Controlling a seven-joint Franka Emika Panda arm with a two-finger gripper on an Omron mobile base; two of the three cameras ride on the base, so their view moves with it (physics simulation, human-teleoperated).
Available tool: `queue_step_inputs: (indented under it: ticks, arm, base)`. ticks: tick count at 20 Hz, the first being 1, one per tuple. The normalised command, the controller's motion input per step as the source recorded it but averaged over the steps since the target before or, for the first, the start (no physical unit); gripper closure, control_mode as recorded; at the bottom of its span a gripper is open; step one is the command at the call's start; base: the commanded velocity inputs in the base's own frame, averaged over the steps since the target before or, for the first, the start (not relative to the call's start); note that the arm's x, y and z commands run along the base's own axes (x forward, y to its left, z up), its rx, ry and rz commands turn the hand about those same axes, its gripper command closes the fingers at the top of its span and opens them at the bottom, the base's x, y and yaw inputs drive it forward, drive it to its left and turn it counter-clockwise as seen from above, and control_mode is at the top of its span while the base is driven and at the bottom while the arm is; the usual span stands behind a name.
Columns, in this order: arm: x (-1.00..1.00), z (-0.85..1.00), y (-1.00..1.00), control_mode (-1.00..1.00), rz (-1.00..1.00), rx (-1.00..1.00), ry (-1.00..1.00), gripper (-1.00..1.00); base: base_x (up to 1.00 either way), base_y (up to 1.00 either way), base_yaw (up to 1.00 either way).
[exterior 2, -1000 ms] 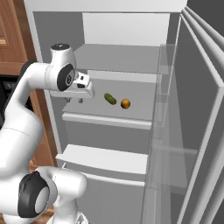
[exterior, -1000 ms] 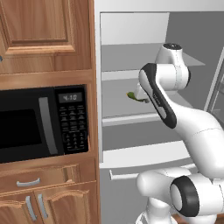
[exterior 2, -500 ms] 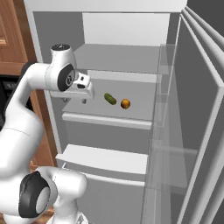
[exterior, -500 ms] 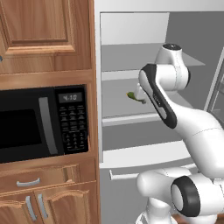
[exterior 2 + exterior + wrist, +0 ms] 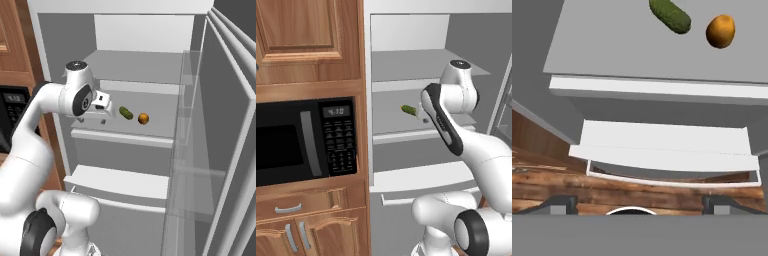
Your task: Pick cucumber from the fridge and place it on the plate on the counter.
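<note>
Cucumber (image 5: 126,113) sits on the fridge (image 5: 150,65) middle shelf, mid-frame in the right base view, beside a small orange fruit (image 5: 143,118). The pincer (image 5: 103,116), short of it at the shelf's front edge, looks spread wide and empty, probably lining up.

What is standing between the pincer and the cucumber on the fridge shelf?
Nothing visible. The cucumber lies free on the grey shelf, just beyond the pincer. A small orange-brown item sits on the cucumber's far side, apart from it, not in the path.
</note>
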Motion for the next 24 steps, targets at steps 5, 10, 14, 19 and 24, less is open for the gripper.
queue_step_inputs:
  ticks: [5, 10, 14, 19, 24]
  arm:
    - [0.00, -0.17, -0.23, -1.00, -0.04, 0.00, -0.01, -1.00]
    - [0.04, -0.06, -0.27, -1.00, 0.00, 0.00, -0.01, -1.00]
    - [0.36, -0.09, -0.26, -1.00, 0.00, 0.00, -0.02, -1.00]
    - [0.61, -0.17, -0.14, -1.00, 0.02, 0.00, -0.16, -1.00]
    - [0.51, -0.23, -0.02, -1.00, 0.03, -0.01, -0.33, -1.00]
  base:
    - [0.00, 0.00, 0.00]
    - [0.00, 0.00, 0.00]
    - [0.00, 0.00, 0.00]
    - [0.00, 0.00, 0.00]
    - [0.00, 0.00, 0.00]
